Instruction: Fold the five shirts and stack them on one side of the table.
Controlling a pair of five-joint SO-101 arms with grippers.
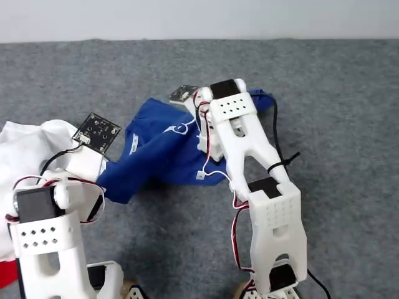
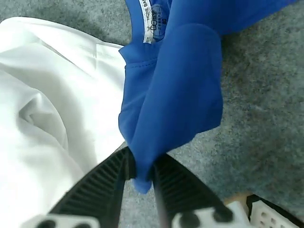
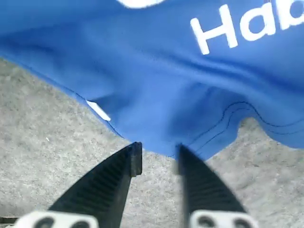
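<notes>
Pinching a bunched fold of the blue shirt (image 2: 180, 85), the left claw (image 2: 142, 166) has its ribbed black jaws clamped together on the cloth, which rises from the grip in a thick, soft roll. The right claw (image 3: 159, 154) stands with its jaws apart at the stitched hem (image 3: 223, 128) of the same shirt. The edge of the cloth sits just at the tips, and nothing looks gripped there.

Outward from both claws, the blue shirt lies loose and creased across the middle of the desk (image 1: 349, 124), spread between the two arms. It is smooth, thin knit fabric with double stitching along the hem, white lettering (image 3: 228, 28) on one face and a small white tag (image 2: 154, 21) at the neck. Touching it on the left arm's side is a white shirt (image 1: 25, 146), heaped in rounded, rumpled folds, with the blue cloth overlapping its edge. A sliver of red cloth (image 1: 5, 274) shows at the desk's near left edge. The desk itself is covered in a grey, felt-like mat with a rough nap.

As I judge it, the task is at an early stage. No shirt lies flat and folded, no neat stack shows, and the blue one is only being pulled into shape. Its folding, the white one's and the stacking are all left to do.
</notes>
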